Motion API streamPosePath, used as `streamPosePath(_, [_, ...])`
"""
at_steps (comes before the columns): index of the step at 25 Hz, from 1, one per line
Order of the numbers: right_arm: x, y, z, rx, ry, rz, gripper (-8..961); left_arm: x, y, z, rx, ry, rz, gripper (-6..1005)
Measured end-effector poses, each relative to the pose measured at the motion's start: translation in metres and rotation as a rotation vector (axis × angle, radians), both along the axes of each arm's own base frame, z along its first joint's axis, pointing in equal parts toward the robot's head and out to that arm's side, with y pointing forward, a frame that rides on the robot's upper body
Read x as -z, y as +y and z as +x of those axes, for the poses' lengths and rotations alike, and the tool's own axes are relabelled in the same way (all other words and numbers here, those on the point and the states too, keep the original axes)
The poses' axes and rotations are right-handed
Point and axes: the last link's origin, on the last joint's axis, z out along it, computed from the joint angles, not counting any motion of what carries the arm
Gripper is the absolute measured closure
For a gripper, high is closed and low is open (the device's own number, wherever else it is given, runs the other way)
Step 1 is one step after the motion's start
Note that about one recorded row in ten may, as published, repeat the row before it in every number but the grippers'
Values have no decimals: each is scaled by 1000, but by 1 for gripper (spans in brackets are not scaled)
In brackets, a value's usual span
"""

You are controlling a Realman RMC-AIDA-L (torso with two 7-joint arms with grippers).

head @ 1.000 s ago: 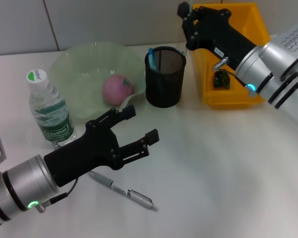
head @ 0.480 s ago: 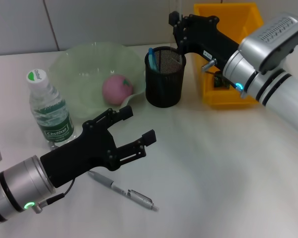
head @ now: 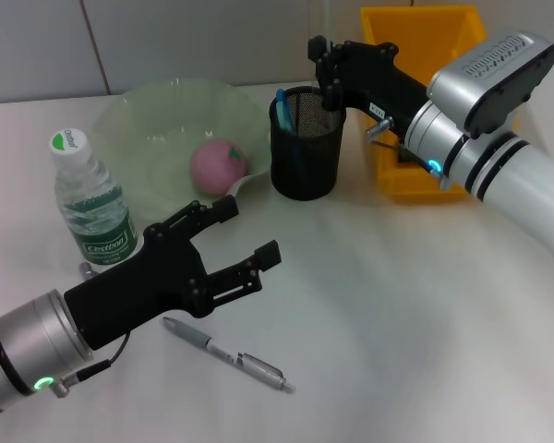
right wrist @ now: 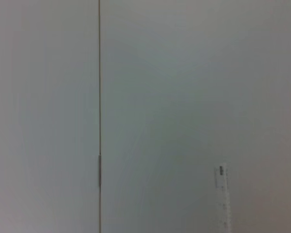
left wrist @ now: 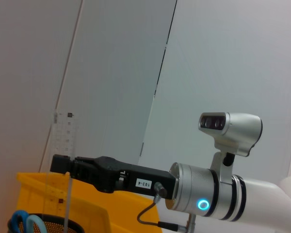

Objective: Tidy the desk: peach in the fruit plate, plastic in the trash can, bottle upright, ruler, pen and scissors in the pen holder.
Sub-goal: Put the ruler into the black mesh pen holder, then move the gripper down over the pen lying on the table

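Now, farthest to my left the bottle [head: 90, 205] stands upright on the desk [head: 397, 314], cap on. Just in front of it my left end effector [head: 243, 242] hovers low over the desk with its fingers spread apart and nothing between them. The pen [head: 227, 353] lies flat on the desk just beneath and in front of that arm. Behind these sits the pale green fruit plate [head: 148, 125] with the peach [head: 218, 165] inside it. Next to the plate stands the black mesh pen holder [head: 306, 152], blue scissors [head: 282, 100] handles poking above its rim. My right end effector [head: 325, 76] is over the holder's rim, clamped on the clear ruler [left wrist: 64, 160], which stands upright with its lower end dipping into the holder. Behind my right arm is the yellow trash can [head: 443, 37].
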Motion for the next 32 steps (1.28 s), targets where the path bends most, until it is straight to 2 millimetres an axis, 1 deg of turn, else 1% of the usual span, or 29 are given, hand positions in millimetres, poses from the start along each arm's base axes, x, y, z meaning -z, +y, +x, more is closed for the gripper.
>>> streamPosePath(5, [0,-1,2,16,25,-12,921,-3,-1,-2,-3,-7,6,136])
streamPosePath(10, [0,-5,8,31,37,-14,920,-4,-1,-4,-9,-4,12,136])
streamPosePath(16, [-4,-12,12,15,63,-1,717,-5,-2,-5,-6,2,10,136])
streamPosePath(18, [-6,-17,16,12,82,10,488,-5,-2,-5,-5,3,10,136])
streamPosePath(24, [-14,-22,24,32,133,52,359,-6,-2,-5,1,3,11,136])
streamPosePath(25, [-18,-26,26,20,154,64,337,-6,-2,-5,1,3,11,136])
streamPosePath(26, [-18,-26,26,20,154,64,316,-6,-2,-6,2,3,11,136])
streamPosePath(29, [-23,-35,29,1,201,78,251,-6,-3,-6,5,3,11,136])
streamPosePath(30, [-28,-43,33,-13,237,87,247,-6,-3,-5,9,1,11,136])
streamPosePath(32, [-30,-46,34,-24,250,91,240,-6,-3,-5,9,1,11,136])
